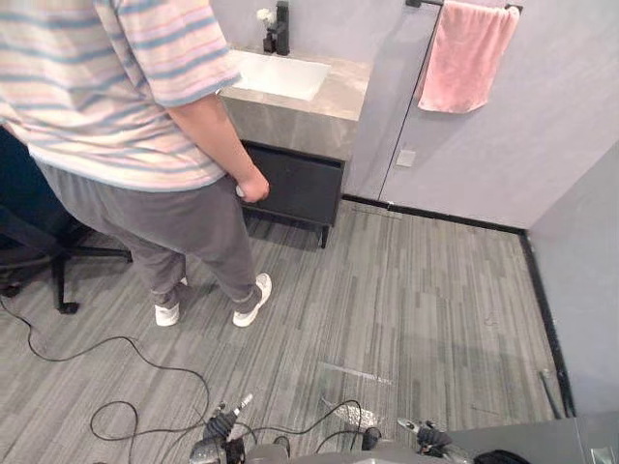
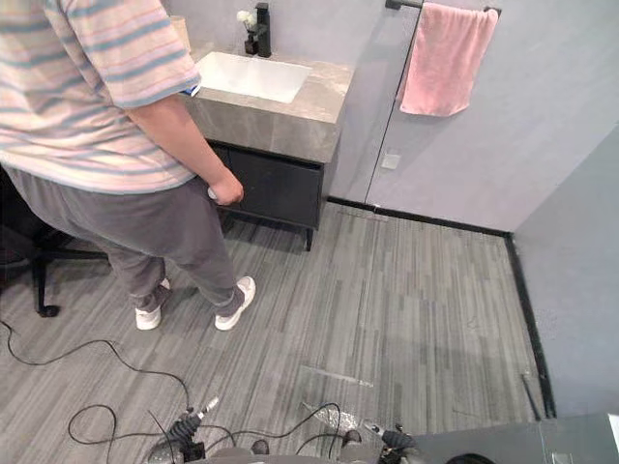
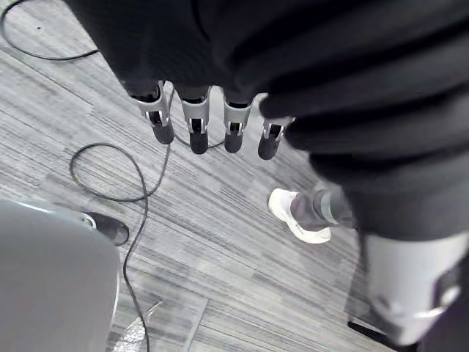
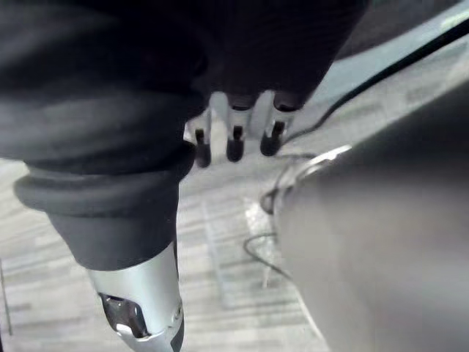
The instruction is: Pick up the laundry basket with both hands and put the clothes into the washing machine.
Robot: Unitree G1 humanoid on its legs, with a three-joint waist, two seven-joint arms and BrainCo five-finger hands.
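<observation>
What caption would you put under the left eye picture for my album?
A person in a striped shirt stands beside the sink cabinet, with a pink towel hanging on the wall.

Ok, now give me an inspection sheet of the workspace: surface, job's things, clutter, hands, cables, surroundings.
Surface: grey striped plank floor, with a black cable looped on it in front of the robot.
Job's things: nothing seen.
Clutter: dark office chair at the robot's left.
Hands: left hand hangs over the floor, fingers straight, holding nothing; right hand likewise.
Cables: loose black cables looped across the floor in front of the robot.
Surroundings: person in a striped shirt stands at a vanity with a white sink; pink towel hangs on a wall rail.
</observation>
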